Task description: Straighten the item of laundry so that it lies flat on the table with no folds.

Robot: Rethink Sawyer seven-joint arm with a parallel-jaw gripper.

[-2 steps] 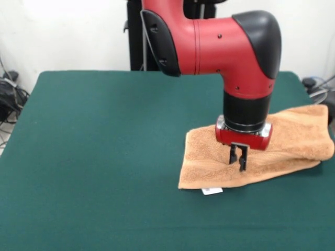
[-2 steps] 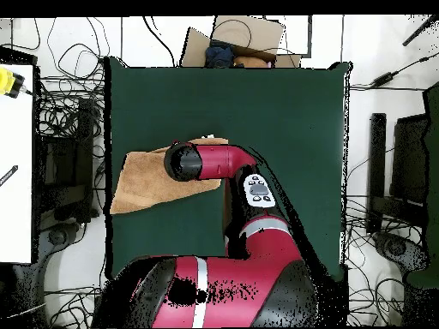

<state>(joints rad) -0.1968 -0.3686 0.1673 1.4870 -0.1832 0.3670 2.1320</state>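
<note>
Gripper (image 1: 239, 158) pts straight down over the towel (image 1: 272, 141), at the end of the red/black arm (image 1: 220, 39) coming in from the top. Front view: the two black fingers (image 1: 243, 159) hang close together w/ only a thin slit between them, so nearly closed. No cloth visibly pinched between them. Tips sit at or just above the towel's surface; can't tell if they actually touch. Overhead view: the wrist hides the gripper completely, no help on the opening.

Towel: orange-tan terry, on the right part of the green table (image 1: 104, 157) in front view, its right end reaching the table's right edge. Not flat: the far-right part is doubled over w/ a rounded fold along the right side, and a layer edge runs diagonally across the cloth. Near-left corner lies flat on the felt, w/ a small white tag (image 1: 212, 191) sticking out at the near edge, just left of below the gripper. Gripper is over the left-centre portion of the towel, nearer its near edge than its far one.

Overhead: towel (image 2: 141, 180) at the table's left edge, partly covered by the arm.
</note>
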